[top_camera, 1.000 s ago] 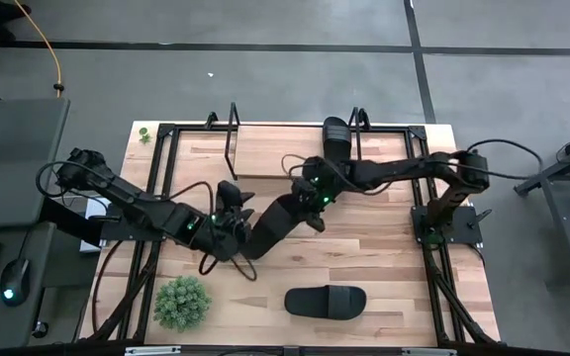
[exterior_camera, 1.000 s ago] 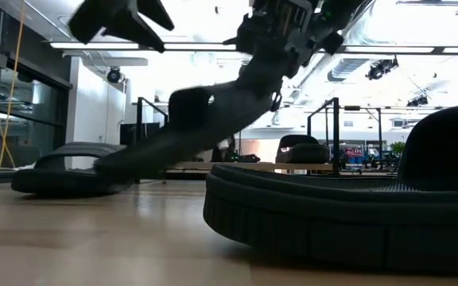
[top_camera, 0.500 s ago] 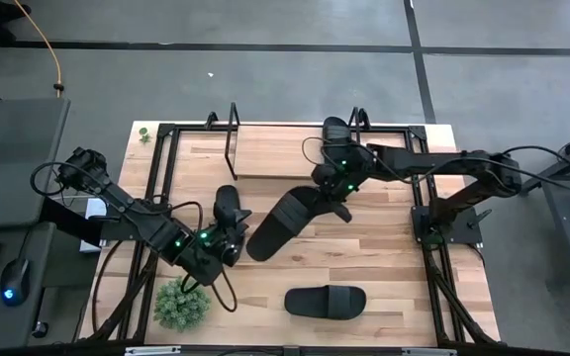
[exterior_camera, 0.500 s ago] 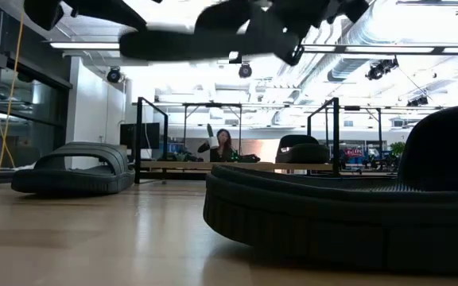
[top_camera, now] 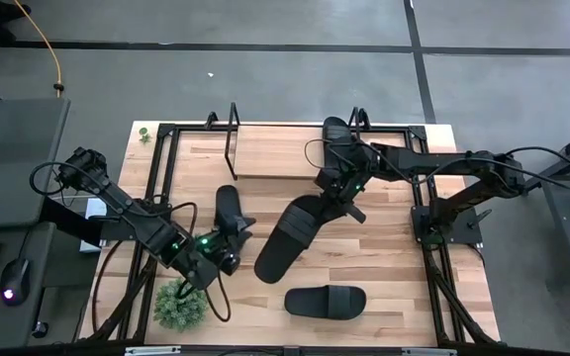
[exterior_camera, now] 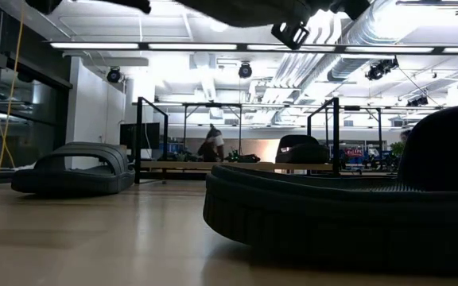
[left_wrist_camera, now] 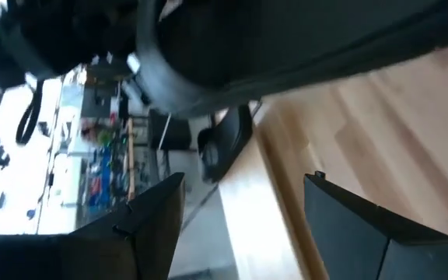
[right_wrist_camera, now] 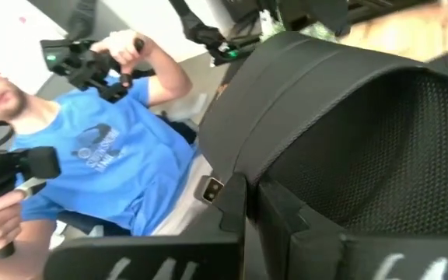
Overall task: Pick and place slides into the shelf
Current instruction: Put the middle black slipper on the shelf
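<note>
Wooden table (top_camera: 384, 257): four slides (top_camera: 287, 237), one shelf (top_camera: 265, 150).

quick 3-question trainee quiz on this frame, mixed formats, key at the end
1. True or false: the left end effector holds a slide.
2. Which end effector carries the lifted slide?
3. Slides already at the shelf: A) none B) one C) three

Key:
1. False; it is open and holds nothing, beside the slide on the table.
2. The right end effector, shut on it.
3. B, the slide at the shelf's right end.
</note>
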Robot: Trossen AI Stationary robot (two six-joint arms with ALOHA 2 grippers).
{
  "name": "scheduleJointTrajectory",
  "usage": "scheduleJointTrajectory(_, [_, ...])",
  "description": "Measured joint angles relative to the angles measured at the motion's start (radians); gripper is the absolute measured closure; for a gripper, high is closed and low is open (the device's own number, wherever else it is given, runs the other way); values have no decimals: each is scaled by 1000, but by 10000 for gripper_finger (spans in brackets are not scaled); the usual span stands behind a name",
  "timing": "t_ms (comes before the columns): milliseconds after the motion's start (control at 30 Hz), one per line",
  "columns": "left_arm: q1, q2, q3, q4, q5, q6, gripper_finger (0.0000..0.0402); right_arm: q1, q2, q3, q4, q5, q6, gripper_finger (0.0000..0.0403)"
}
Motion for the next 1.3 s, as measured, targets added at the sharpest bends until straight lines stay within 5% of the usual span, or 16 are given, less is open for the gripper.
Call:
scheduleJointTrajectory(533, [-153, 0, 0, 258, 77, 160, 156, 0, 0, 0, 140, -90, 29, 403])
scheduleJointTrajectory(800, [-128, 10, 0, 328, 161, 228, 156, 0, 0, 1, 214, -90, 69, 403])
scheduleJointTrajectory(1300, [-115, 77, 0, 480, 149, 365, 156, 0, 2, 1, 242, -82, 88, 403])
